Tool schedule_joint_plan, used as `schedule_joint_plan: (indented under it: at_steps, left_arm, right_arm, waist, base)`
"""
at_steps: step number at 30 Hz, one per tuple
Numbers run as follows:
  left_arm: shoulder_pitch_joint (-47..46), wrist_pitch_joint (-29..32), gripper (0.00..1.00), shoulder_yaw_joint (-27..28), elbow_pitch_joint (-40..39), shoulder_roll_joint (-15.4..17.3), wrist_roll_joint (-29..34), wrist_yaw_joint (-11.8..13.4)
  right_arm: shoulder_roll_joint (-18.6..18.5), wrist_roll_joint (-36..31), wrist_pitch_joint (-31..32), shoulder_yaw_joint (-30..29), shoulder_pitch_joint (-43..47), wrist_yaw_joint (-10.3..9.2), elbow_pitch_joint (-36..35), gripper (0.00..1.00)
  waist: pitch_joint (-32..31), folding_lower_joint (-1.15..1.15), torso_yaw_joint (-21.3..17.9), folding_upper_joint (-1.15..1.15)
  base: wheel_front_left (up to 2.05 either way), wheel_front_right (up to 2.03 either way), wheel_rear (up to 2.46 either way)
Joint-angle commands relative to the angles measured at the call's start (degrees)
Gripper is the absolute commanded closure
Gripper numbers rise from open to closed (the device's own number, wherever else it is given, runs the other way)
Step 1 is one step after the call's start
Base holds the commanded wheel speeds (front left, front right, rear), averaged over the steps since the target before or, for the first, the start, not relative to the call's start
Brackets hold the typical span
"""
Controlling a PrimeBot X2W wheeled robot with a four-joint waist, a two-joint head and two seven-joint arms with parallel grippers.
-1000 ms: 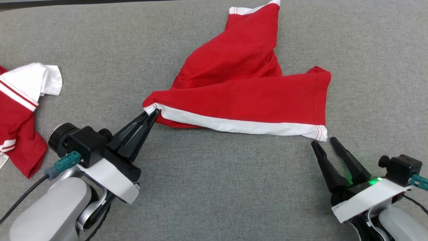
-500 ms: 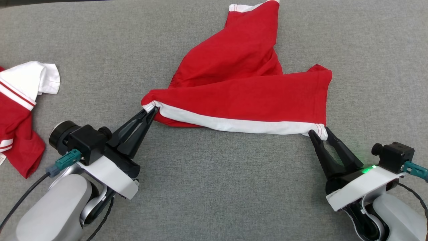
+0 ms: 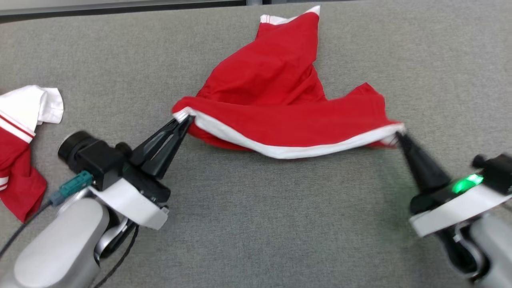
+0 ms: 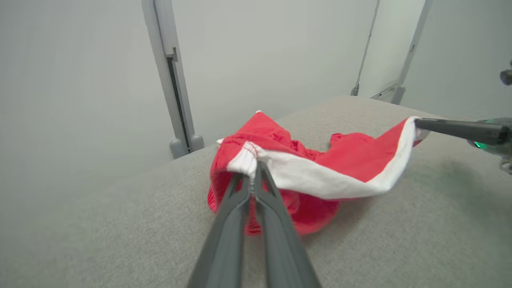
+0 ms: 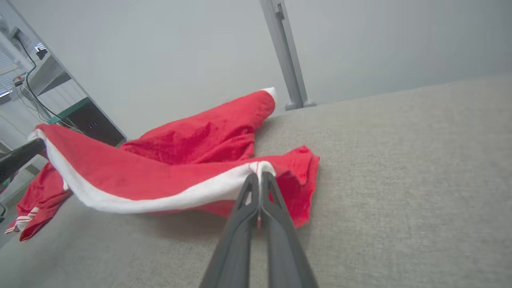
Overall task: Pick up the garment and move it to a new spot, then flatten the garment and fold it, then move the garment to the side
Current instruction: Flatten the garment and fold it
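The garment (image 3: 280, 92) is red with a white hem band, lying crumpled on the grey table (image 3: 256, 224). My left gripper (image 3: 185, 120) is shut on the hem's left corner. My right gripper (image 3: 398, 134) is shut on the hem's right corner. Between them the white band hangs in a shallow curve, raised off the table. In the left wrist view my left gripper (image 4: 253, 173) pinches the white corner of the garment (image 4: 352, 156). In the right wrist view my right gripper (image 5: 259, 178) pinches the band of the garment (image 5: 192, 144). The far part still rests on the table.
A second red and white garment (image 3: 20, 136) lies at the table's left edge, also seen as a second garment (image 5: 36, 200) in the right wrist view. Metal posts (image 4: 172, 76) stand behind the far table edge.
My right gripper moved up to the hem's right corner and shut on it. Both grippers have lifted the hem off the table. The head camera has shifted a little.
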Motion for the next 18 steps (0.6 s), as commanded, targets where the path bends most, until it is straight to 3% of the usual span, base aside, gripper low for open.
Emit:
schedule_joint_plan:
  at_steps: [1, 6, 10, 14, 18]
  left_arm:
    - [-2.03, -0.09, 1.00, -0.33, -0.68, 0.70, -0.51, -0.19]
    - [-14.45, 4.55, 1.00, -5.96, -5.69, 3.95, -4.10, -0.14]
    - [-30.69, 11.81, 1.00, -11.42, -7.67, 6.29, -7.89, -0.14]
    - [-49.19, 16.30, 1.00, -15.72, -3.25, 6.04, -10.54, -0.11]
    - [-64.78, 13.79, 1.00, -20.67, 6.76, 3.46, -9.25, -0.11]
  right_arm:
    - [-0.87, -0.65, -0.05, -1.21, -0.60, 0.00, -0.73, 1.00]
    - [-4.61, -2.90, 0.00, -9.79, -4.55, 0.00, -7.23, 1.00]
    - [-6.40, -3.93, 2.95, -15.02, -14.98, 0.00, -9.41, 1.00]
    - [-3.99, -4.11, 6.81, -16.63, -30.46, 0.00, -6.72, 1.00]
    - [1.45, -6.41, 5.42, -18.16, -44.94, 0.00, 2.08, 1.00]
  waist:
    - [-0.45, 0.00, -0.33, 0.00]
    - [-0.88, 0.00, -2.32, 0.00]
    - [2.80, 0.00, -5.17, 0.00]
    - [8.43, 0.00, -8.64, 0.00]
    - [12.87, 0.00, -11.65, 0.00]
  base:
    - [0.00, 0.00, 0.00]
    - [0.00, 0.00, 0.00]
    - [0.00, 0.00, 0.00]
    - [0.00, 0.00, 0.00]
    - [0.00, 0.00, 0.00]
